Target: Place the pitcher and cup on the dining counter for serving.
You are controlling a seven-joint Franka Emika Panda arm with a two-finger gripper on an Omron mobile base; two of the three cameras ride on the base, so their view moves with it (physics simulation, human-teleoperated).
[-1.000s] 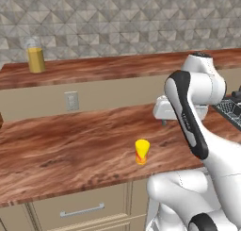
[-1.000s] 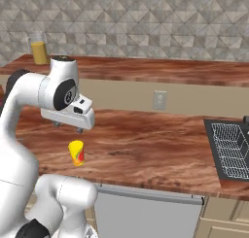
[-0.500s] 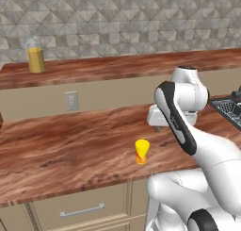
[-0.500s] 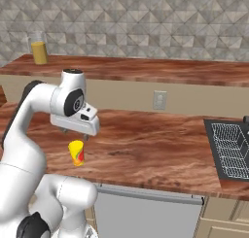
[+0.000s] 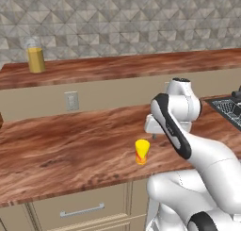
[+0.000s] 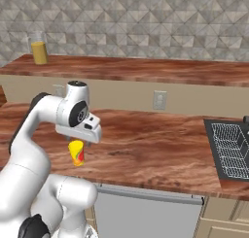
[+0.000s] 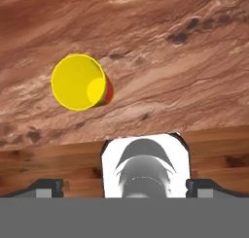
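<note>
The tall transparent orange-yellow pitcher [image 5: 35,57] stands upright at the far left of the long reddish-brown wood-grain dining counter [image 5: 122,67]. On the broader wood-grain worktop [image 5: 70,150] nearer the robot, the small tapered bright-yellow cup [image 5: 142,151] with a red patch stands upright near the front edge. Just right of it, the pincer [image 7: 124,186] hangs above, spread wide and holding nothing.

Yellow cup [image 5: 142,151] upright (red-patched); pitcher [image 5: 35,54] on dining counter [image 5: 122,66].
</note>
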